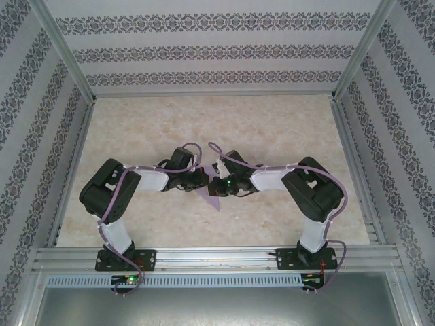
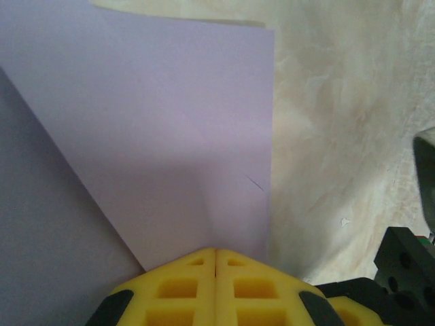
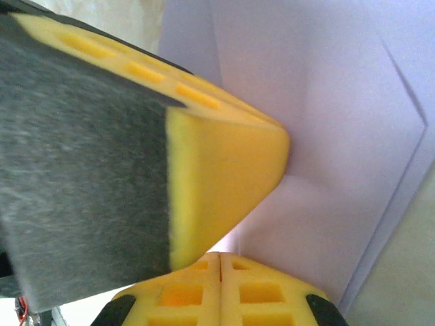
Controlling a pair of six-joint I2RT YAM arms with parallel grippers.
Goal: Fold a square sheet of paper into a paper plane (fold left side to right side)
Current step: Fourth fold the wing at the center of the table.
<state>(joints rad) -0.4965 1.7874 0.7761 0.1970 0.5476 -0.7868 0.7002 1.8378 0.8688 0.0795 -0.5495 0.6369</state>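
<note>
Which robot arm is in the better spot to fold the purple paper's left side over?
Probably the left. The left gripper is shut with its yellow tips against the thin lilac folded paper from the left side. The right gripper, also shut, sits on the opposite side.

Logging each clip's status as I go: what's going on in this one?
Both arms meet at the middle of the table over the lilac paper, which is partly folded, with a point toward the arm bases. The left gripper and right gripper are both shut, tips at the paper. They seem to be pressing a crease rather than lifting it.
</note>
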